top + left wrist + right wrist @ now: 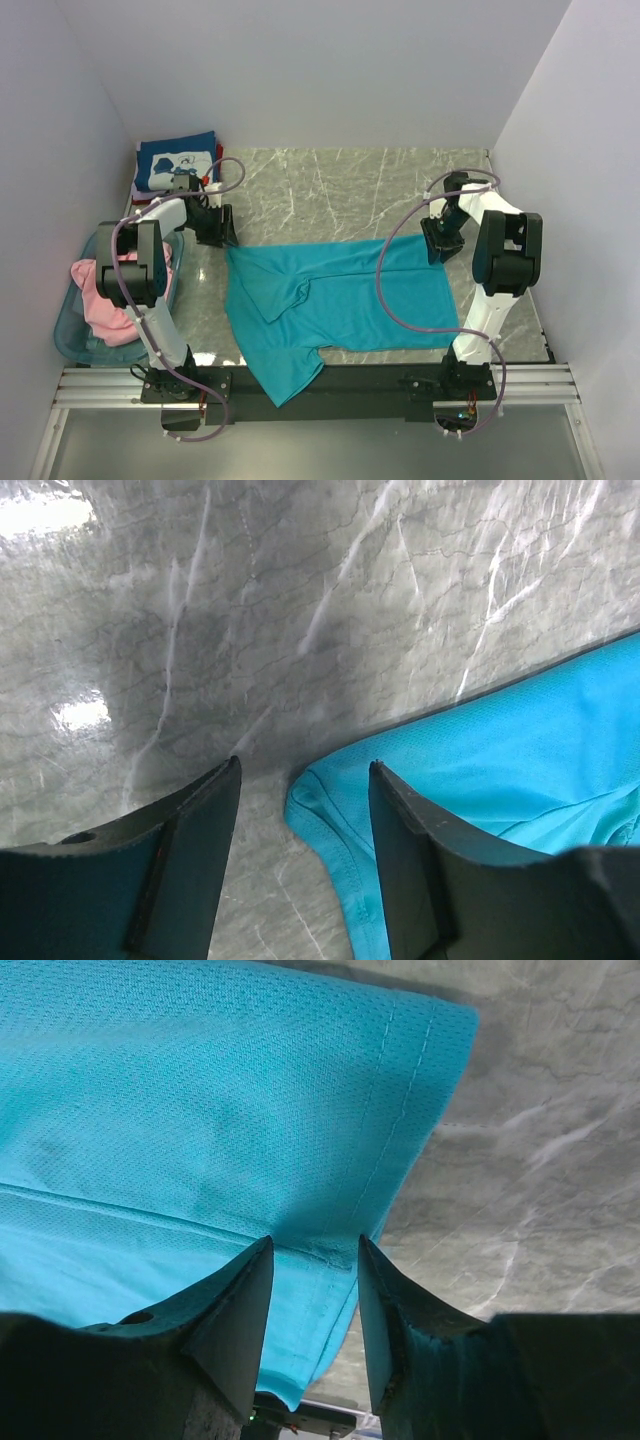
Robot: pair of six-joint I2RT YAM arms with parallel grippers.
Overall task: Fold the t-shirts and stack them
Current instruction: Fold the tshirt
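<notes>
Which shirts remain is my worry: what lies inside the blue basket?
A crumpled pink shirt lies in the basket; the left arm covers part, so anything beneath is hidden.

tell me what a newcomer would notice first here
The teal t-shirt dominates, spread across the near half of the marble table, one end drooping over the near edge. The left arm and right arm hang above its far corners, jaws open. At left, a pink shirt heaps in a blue basket.
</notes>
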